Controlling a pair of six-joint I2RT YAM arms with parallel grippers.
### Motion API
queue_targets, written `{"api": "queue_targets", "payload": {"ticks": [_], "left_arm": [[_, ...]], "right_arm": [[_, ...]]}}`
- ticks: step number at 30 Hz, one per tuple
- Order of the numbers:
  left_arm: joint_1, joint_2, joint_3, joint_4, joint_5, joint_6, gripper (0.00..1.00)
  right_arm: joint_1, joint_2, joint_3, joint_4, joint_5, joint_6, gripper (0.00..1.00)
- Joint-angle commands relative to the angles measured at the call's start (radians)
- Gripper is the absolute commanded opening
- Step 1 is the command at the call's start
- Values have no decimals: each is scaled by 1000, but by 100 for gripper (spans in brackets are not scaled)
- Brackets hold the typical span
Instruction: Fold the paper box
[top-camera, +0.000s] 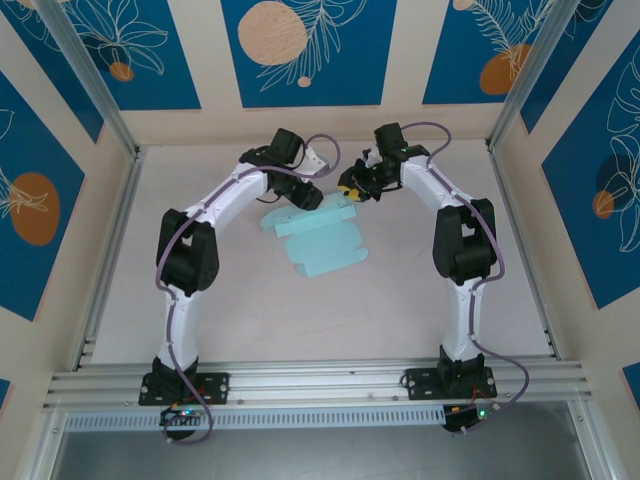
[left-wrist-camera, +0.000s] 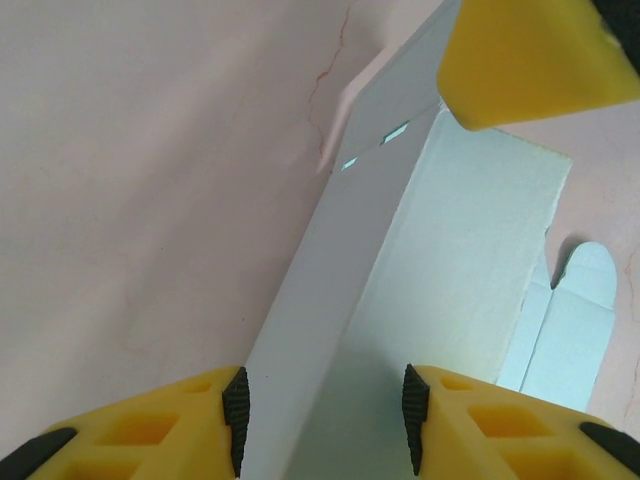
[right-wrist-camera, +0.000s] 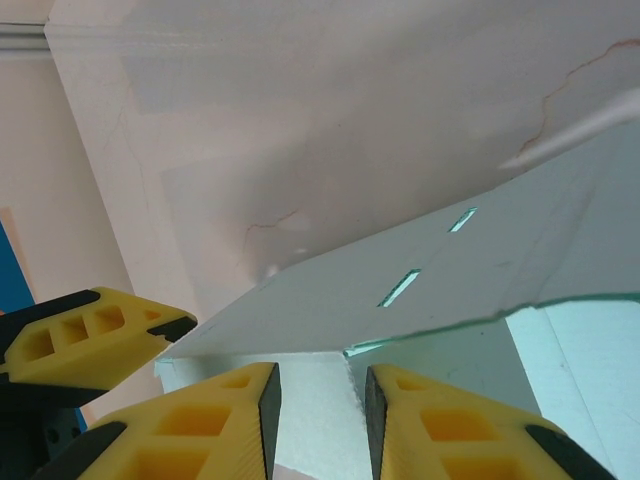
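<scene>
Carefully: paper box (top-camera: 320, 238) lay on table (top-camera: 420, 300) centre, one wall raised. Left gripper (left-wrist-camera: 322, 400), right gripper (right-wrist-camera: 318, 395) straddled it, jaws apart, grip unclear. Needed even squeeze along crease.

Left arm (top-camera: 215, 205) noted rising from its base (top-camera: 175, 385) at the near edge, elbow bent outward to the left, forearm angled inward toward mid-table; right arm (top-camera: 445, 200) mirrored, elbow out to the right, forearm turned inward; both wrists pitched downward; the two grippers are found close together, almost tip to tip; left gripper (left-wrist-camera: 322, 400) observed with jaws apart, a wide gap between its black pads (left-wrist-camera: 236, 410); right gripper (right-wrist-camera: 318, 395) observed with jaws parted more narrowly, its faces not meeting; one yellow finger of each is caught in the other's wrist view.
</scene>
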Motion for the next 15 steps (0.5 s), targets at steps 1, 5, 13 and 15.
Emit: {"api": "queue_targets", "payload": {"ticks": [1,5,13,15], "left_arm": [[-4,-30,-10,3,25,50,46],[-9,-18,-10,-10,17,96,47],[-8,16,37,-42,-18,120,47],[-9,26,52,-51,-23,123,46]], "right_arm": [[8,24,26,-8,-36,5,32],[9,25,26,-7,-36,4,32],[16,31,32,-19,-33,-12,35],[17,31,29,-28,-21,-24,38]]}}
